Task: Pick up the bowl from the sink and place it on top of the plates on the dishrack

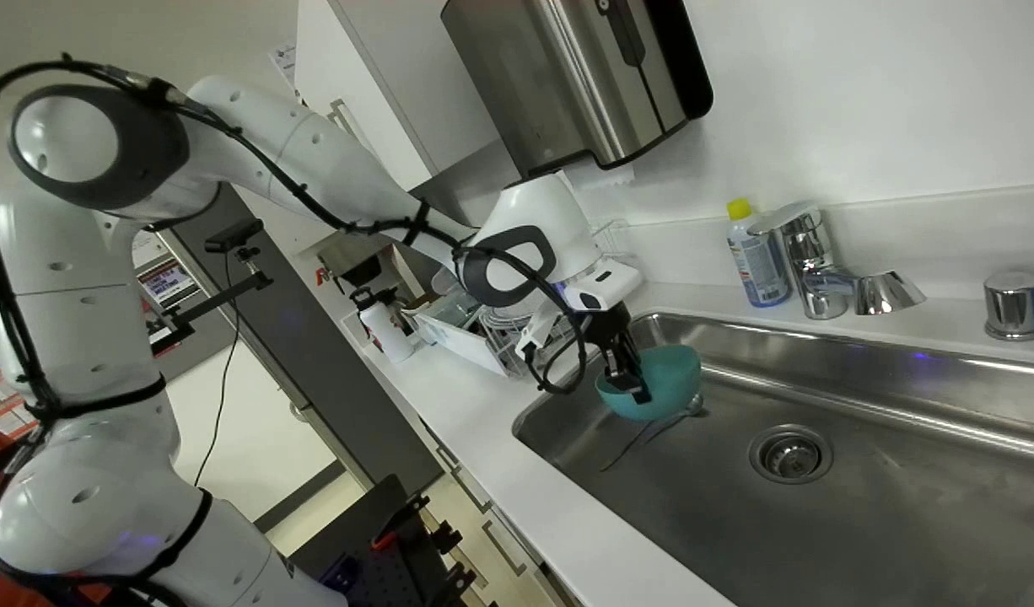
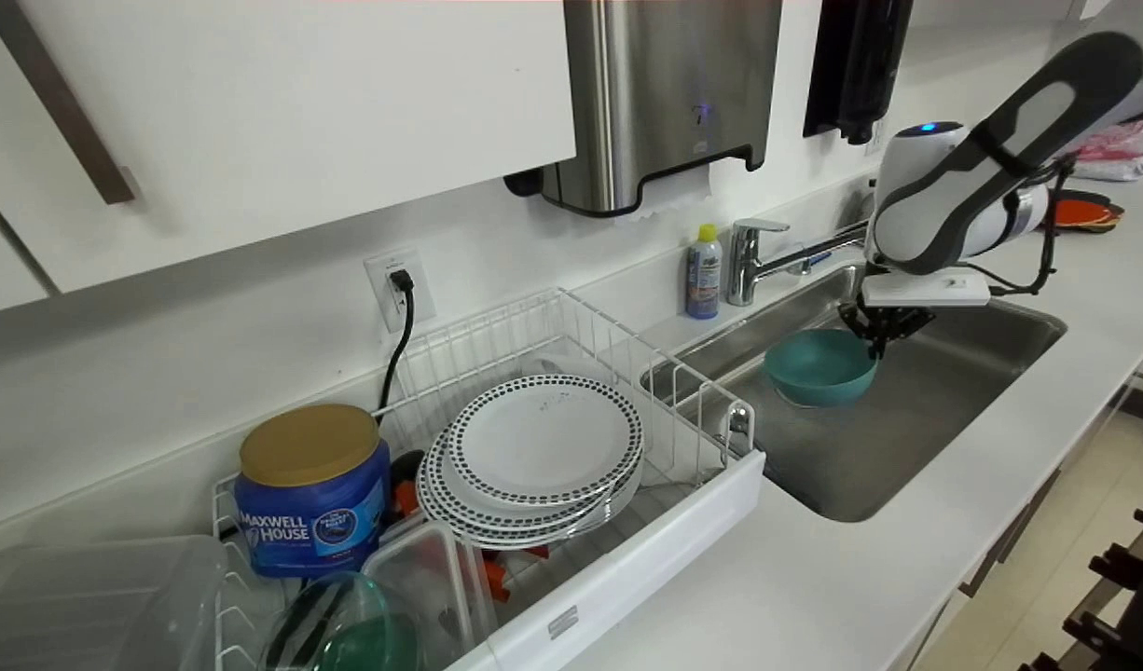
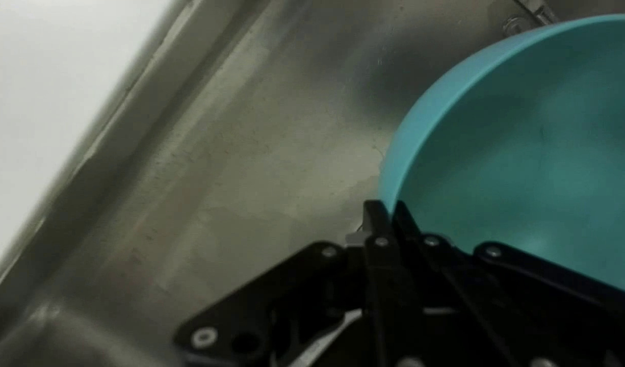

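The teal bowl [image 1: 675,379] is in the sink [image 1: 863,531] and also shows in an exterior view [image 2: 819,371]. In the wrist view the bowl [image 3: 526,153] fills the right side. My gripper [image 3: 392,209] is shut on its rim, one finger inside and one outside. The gripper also shows in both exterior views [image 1: 639,392] [image 2: 876,347]. I cannot tell whether the bowl touches the sink bottom. The white plates [image 2: 545,438] with dark dotted rims lie stacked in the white wire dishrack [image 2: 627,564], left of the sink in that view.
A chrome faucet [image 2: 745,261] and a spray bottle [image 2: 704,275] stand behind the sink. A utensil [image 1: 652,432] lies by the bowl. A blue coffee tub [image 2: 312,503] and clear containers [image 2: 96,606] stand left of the plates. A paper towel dispenser [image 2: 665,93] hangs above.
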